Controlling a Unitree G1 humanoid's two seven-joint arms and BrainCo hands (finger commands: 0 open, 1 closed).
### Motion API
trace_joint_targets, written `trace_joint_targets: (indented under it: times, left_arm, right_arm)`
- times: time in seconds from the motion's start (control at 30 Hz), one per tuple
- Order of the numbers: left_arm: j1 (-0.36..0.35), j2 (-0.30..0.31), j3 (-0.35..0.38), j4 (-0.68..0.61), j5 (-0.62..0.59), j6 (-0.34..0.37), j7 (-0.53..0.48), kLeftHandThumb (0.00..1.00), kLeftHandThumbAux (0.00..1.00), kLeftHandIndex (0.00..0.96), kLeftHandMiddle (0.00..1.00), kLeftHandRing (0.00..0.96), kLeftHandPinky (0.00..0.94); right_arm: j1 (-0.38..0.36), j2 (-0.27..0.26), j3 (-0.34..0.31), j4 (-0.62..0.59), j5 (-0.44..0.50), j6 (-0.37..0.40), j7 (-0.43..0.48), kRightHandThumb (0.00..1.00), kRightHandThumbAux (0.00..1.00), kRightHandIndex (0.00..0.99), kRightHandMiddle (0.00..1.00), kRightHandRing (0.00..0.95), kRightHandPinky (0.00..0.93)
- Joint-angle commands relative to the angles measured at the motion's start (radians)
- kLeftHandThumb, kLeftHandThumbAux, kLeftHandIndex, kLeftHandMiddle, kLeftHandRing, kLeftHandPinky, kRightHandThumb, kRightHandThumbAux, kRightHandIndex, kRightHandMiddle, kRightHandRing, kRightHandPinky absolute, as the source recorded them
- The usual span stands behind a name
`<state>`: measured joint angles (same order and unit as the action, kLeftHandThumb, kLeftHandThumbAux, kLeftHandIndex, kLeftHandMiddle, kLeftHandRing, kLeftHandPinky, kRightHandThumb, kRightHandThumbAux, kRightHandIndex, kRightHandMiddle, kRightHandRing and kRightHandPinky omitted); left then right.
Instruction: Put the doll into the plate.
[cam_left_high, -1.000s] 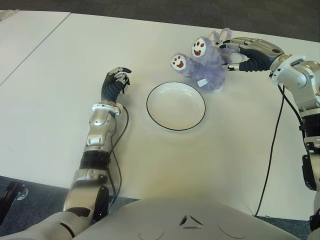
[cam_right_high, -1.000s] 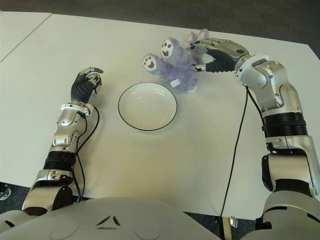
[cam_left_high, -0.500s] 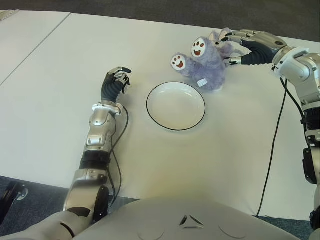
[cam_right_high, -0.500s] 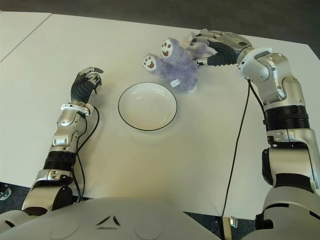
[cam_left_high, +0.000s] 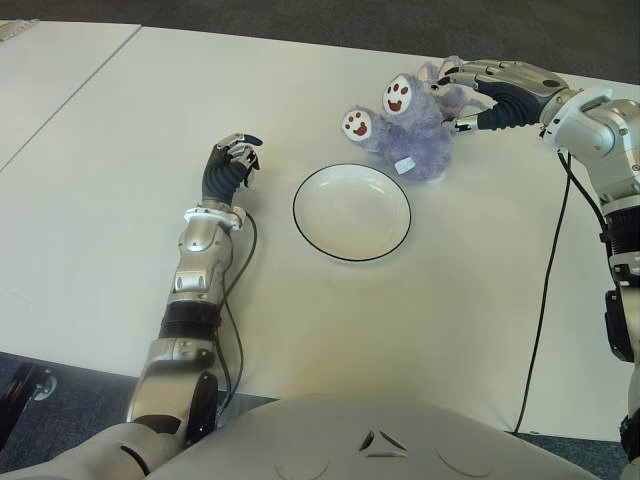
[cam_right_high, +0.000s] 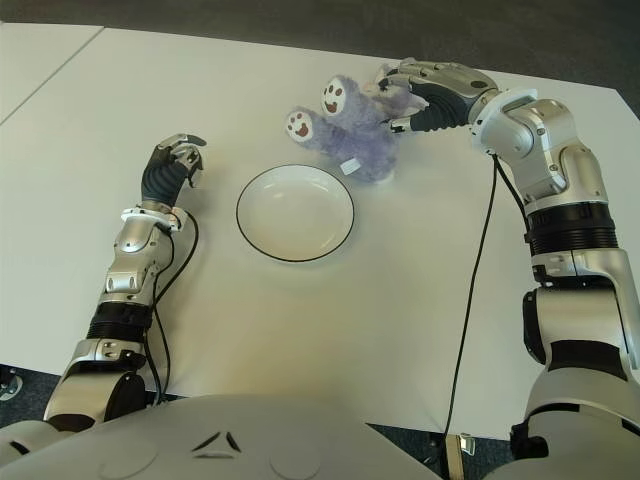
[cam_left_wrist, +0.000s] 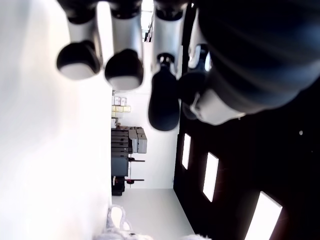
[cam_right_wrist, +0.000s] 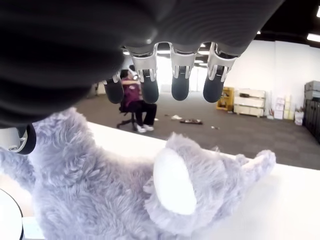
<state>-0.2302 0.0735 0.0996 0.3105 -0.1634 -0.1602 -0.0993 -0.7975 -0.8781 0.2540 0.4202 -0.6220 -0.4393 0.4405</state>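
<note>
I judge we are at the grasp stage: the doll (cam_left_high: 408, 125) lies on the counter (cam_left_high: 120, 120) just beyond the far right edge of the plate (cam_left_high: 351, 212), paws up, not in the plate yet. My right robot hand (cam_left_high: 470, 95) is reaching in from the right, its arm stretched out across the counter, palm arched over the doll's head end. In the right wrist view the four fingers (cam_right_wrist: 181, 85) hang extended above the fur with a gap under them, and the thumb sits low at the doll's side, so I read the hand as open and not yet gripping anything. Next I would lower it, close fingers and thumb around the plush body, lift, and carry it the short way toward me and left over the plate. The left robot hand (cam_left_high: 232, 165) shows left of the plate, fingers curled, holding nothing, idle.
</note>
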Motion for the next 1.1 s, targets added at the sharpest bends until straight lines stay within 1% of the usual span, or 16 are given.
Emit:
trace_joint_targets:
  times: [0.03, 0.3, 0.57, 0.77, 1.1]
  left_arm:
    - [0.074, -0.054, -0.011, 0.038, 0.004, -0.001, 0.015, 0.711, 0.705, 0.444, 0.851, 0.871, 0.869]
    - [0.083, -0.057, -0.015, 0.023, 0.005, 0.001, 0.015, 0.711, 0.705, 0.443, 0.850, 0.871, 0.867]
    - [0.091, -0.059, -0.013, 0.011, 0.000, 0.001, 0.016, 0.711, 0.706, 0.443, 0.848, 0.869, 0.867]
    - [0.097, -0.061, -0.015, 0.006, 0.006, -0.008, 0.021, 0.711, 0.706, 0.443, 0.848, 0.870, 0.869]
    - [0.102, -0.069, -0.014, -0.007, 0.006, -0.004, 0.035, 0.712, 0.705, 0.443, 0.848, 0.869, 0.868]
  right_arm:
    - [0.016, 0.020, 0.019, -0.013, -0.002, 0.015, 0.031, 0.358, 0.259, 0.000, 0.000, 0.000, 0.000]
    - [0.026, 0.055, 0.053, 0.004, -0.010, 0.039, 0.072, 0.399, 0.241, 0.000, 0.000, 0.000, 0.000]
    - [0.028, 0.081, 0.081, 0.042, -0.017, 0.044, 0.080, 0.408, 0.231, 0.000, 0.000, 0.000, 0.000]
    - [0.024, 0.104, 0.114, 0.085, -0.046, 0.047, 0.073, 0.406, 0.229, 0.000, 0.000, 0.000, 0.000]
    - [0.035, 0.110, 0.133, 0.113, -0.055, 0.039, 0.070, 0.386, 0.235, 0.000, 0.000, 0.000, 0.000]
